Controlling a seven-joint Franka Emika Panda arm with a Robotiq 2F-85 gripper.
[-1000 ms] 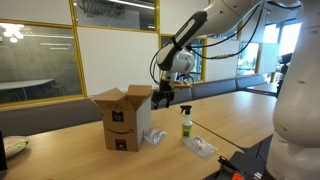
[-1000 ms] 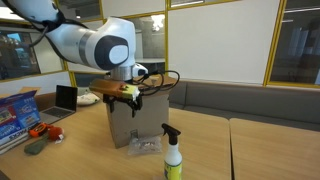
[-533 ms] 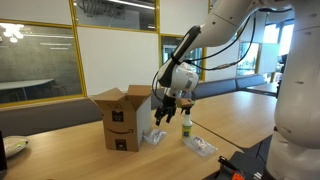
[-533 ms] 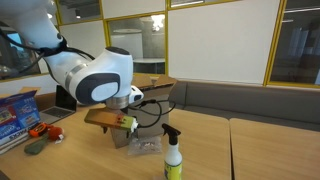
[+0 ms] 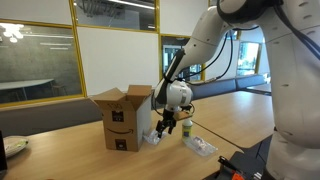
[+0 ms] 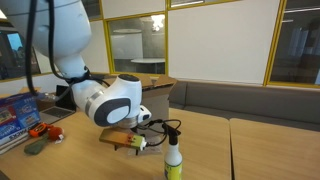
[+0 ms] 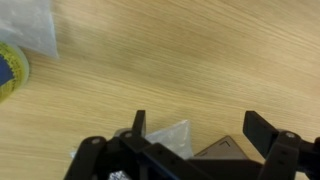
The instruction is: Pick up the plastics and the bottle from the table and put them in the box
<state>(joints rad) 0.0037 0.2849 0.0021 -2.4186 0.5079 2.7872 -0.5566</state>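
The cardboard box [image 5: 122, 120] stands on the wooden table [image 5: 250, 112]; the arm hides it in an exterior view. My gripper [image 5: 167, 128] hangs low beside the box, open and empty, close over the table [image 6: 215, 140]. In the wrist view the open fingers [image 7: 200, 128] straddle a corner of a clear plastic wrapper [image 7: 170, 138]. Another plastic lies by the bottle, at the wrist view's top left [image 7: 30, 25]. The spray bottle [image 5: 186, 124] [image 6: 173, 157] stands upright just beside the gripper.
A blue packet [image 6: 12, 112], an orange object [image 6: 45, 130] and a laptop [image 6: 65, 97] lie at one end of the table. A black and red device [image 5: 240, 165] sits at the near table edge. Bench seats run behind the table.
The gripper has come down from beside the box top to just above the table, next to the plastics and the bottle. It stays open and empty.
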